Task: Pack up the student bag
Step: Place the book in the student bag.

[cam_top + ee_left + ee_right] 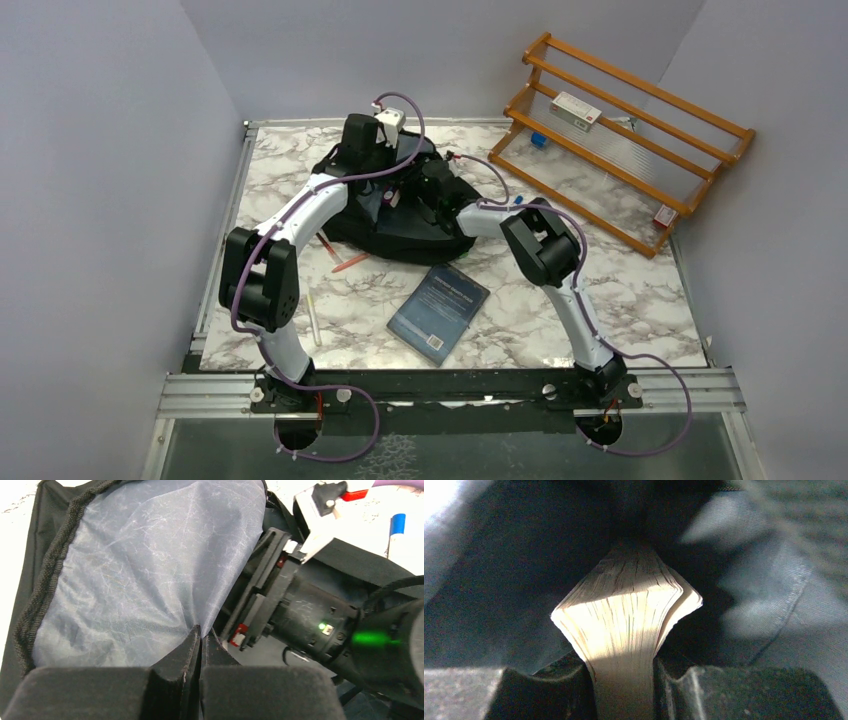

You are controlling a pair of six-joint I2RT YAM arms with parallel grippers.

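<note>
Both arms bend over the student bag (392, 238). Left gripper (201, 634) pinches its lining (150, 570) tight; right gripper (624, 675) clamps a book (629, 605).

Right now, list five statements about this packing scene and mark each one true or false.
1. The left claw pinches the grey lining of the student bag. True.
2. The right claw is empty. False: it grips the held book by its pages, inside the bag.
3. A blue book lies on the table. True.
4. The wooden rack stands left of the bag. False: it stands to the bag's right.
5. The red pen is in the bag. False: it lies on the table beside it.
</note>
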